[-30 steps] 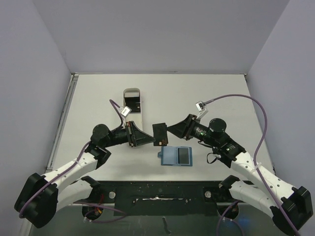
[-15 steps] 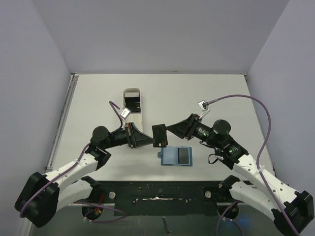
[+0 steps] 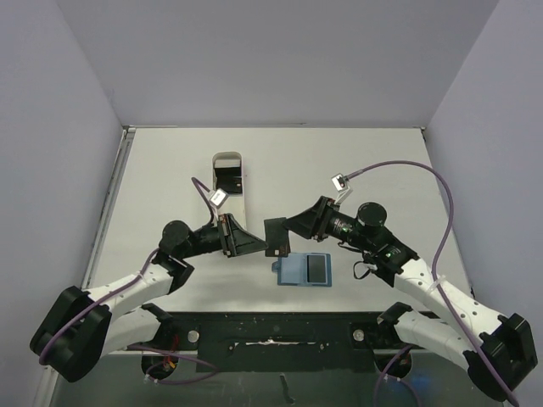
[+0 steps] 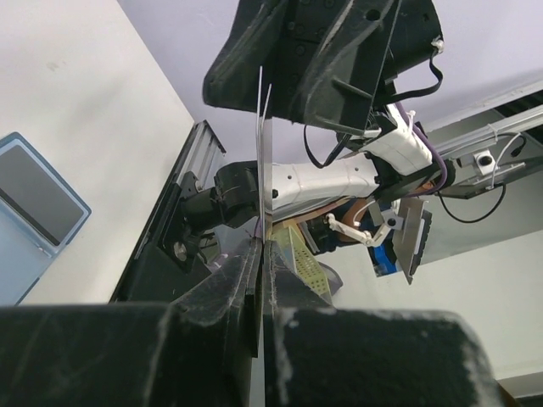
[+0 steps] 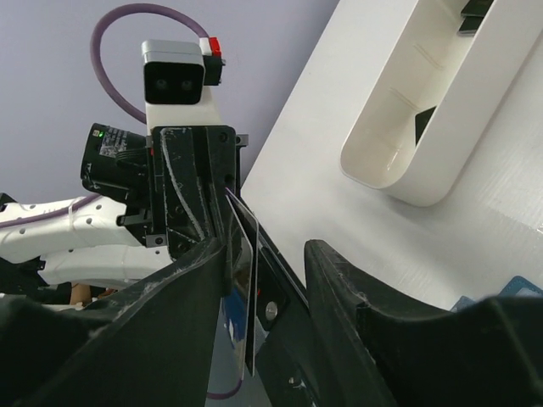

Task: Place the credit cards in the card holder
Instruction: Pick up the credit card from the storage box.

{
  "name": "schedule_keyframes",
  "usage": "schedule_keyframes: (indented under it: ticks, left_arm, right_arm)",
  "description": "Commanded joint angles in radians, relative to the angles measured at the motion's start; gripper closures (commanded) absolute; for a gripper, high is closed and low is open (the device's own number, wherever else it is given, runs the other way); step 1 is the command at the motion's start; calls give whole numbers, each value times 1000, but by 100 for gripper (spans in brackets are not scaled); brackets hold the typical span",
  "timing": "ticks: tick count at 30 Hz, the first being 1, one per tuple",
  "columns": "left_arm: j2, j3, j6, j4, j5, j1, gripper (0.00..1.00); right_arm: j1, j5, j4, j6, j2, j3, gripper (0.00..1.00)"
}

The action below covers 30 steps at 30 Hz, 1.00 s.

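Grippers meet above the table (image 3: 382, 161) at the centre of the top view, with two black cards (image 3: 277, 236) between them, clear of the surface.

Left gripper (image 3: 261, 243): closed on the cards. In its wrist view the two fingers press together on the lower end of the cards, which are seen edge-on as a thin vertical line. Near the top of that line two thin edges appear side by side.

Right gripper (image 3: 291, 226): fingers spread. In its wrist view the cards stand in the gap between them, close against the finger at left of frame and apart from the other finger. Whether they touch the near finger cannot be confirmed.

Wallet (image 3: 293, 271): lies open and flat on the table, just below the held cards in the top view. Neither gripper touches it. Another card (image 3: 317, 268) lies on its right panel; the left panel shows bare blue.

White tray (image 3: 233, 203): lies at upper left of centre, well apart from the wallet. Several cards sit inside its upper end.
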<state>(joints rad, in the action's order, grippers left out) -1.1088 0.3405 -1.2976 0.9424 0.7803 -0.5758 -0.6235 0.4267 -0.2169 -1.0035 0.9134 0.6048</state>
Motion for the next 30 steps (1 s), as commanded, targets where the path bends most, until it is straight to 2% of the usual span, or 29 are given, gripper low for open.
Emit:
schedule_keyframes:
  ticks: [1,2,5,9,12,16,22,30]
  left_arm:
    - [1,5,4,96,16,-10,100]
    - [3,5,8,93,14,-11,100]
    - [3,7,18,71,4,-11,100]
    - [19,11,27,41,-15,-12,99]
    - [49,9,26,29,-44,-9,78]
    - [112,2,40,17,-101,-6,68]
    - [168,-9,70,-8,-178,3,64]
    - [150,2,67,30,-180,3,61]
  right_arm:
    - [-6,31,-79,0,13,4,58]
    - [-5,36,-86,-1,13,0,60]
    - [-5,54,-118,-8,16,-13,82]
    - [-6,74,-141,-7,15,-31,100]
    - [-5,85,-138,10,2,-44,100]
    - [-5,107,-110,34,-18,-50,100]
    - [-5,144,-121,26,-32,-63,100]
    - [-6,170,-151,6,-31,-82,100]
